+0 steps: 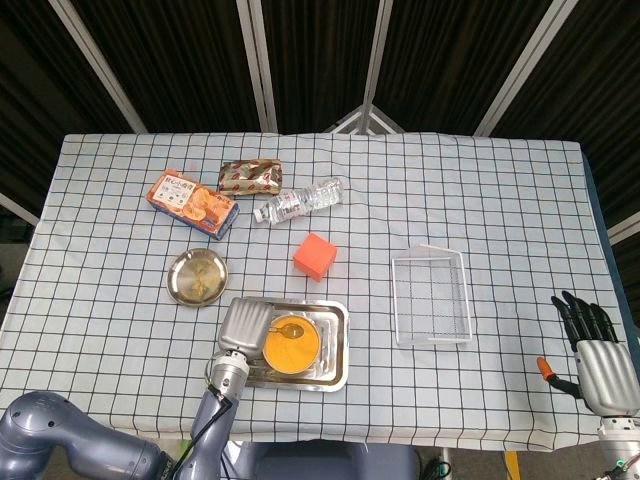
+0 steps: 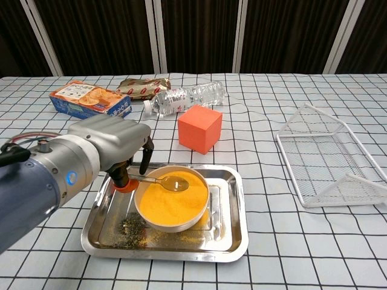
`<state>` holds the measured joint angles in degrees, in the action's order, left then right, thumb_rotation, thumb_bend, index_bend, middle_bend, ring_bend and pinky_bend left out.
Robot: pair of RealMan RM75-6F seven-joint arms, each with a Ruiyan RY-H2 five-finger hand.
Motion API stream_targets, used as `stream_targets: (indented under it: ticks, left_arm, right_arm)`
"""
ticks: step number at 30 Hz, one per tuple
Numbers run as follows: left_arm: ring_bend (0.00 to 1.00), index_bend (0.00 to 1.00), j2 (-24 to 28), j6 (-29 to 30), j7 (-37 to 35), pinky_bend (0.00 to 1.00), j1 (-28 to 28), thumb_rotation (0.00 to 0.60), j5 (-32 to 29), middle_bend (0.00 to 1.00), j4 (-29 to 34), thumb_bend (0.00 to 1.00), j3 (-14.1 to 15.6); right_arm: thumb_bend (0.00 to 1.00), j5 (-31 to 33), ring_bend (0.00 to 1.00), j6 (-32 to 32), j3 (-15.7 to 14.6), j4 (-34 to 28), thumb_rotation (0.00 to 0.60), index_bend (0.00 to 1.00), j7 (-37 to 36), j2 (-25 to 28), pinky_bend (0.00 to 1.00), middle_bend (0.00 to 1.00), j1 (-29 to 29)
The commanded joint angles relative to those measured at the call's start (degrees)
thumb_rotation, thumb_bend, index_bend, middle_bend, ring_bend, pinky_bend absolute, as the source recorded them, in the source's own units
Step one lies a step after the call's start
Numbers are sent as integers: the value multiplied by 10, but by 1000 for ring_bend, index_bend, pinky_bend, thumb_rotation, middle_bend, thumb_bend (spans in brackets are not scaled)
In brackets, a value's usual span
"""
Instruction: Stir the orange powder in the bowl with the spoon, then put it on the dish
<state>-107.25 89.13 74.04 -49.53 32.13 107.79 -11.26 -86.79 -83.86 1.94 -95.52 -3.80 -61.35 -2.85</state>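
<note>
A white bowl of orange powder [image 2: 172,202] [image 1: 291,345] stands in a steel tray [image 2: 230,241] [image 1: 338,375]. A metal spoon [image 2: 170,181] [image 1: 290,327] lies with its scoop on the powder, its handle pointing left. My left hand [image 2: 115,142] [image 1: 243,322] pinches that handle at the bowl's left rim. The round golden dish [image 1: 197,276] sits on the cloth left of and behind the tray, seen only in the head view. My right hand [image 1: 590,350] hangs off the table's right edge, fingers spread, holding nothing.
An orange cube [image 2: 199,128] stands just behind the tray. A water bottle [image 2: 184,96], a snack box [image 2: 89,98] and a brown packet [image 2: 143,87] lie at the back left. A white wire basket [image 2: 329,157] sits to the right. Powder is spilled in the tray.
</note>
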Motion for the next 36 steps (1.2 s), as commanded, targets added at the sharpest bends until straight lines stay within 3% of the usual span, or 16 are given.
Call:
stream_targets:
  ticks: [1,25,32,36]
  left_arm:
    - [888,474,0,0,0,939,0,600,0,913,-1,510,1]
    - [895,555,-6,1,-8,942,-1,600,16,932,-7,609,10]
    - [910,626,6,6,-10,944,-2,600,70,952,-14,631,32]
    - [932,690,20,6,5,955,-10,600,125,982,-31,669,59]
  right_arm:
    - [359,0,0,0,0,0,600,0,0,0,0,0,0]
    - [360,1,0,0,0,-1,600,0,0,0,0,0,0]
    - [360,1,0,1,0,-1,600,0,-2,0,0,0,0]
    - [360,2,0,1,0,-2,600,0,-1,1,0,0,0]
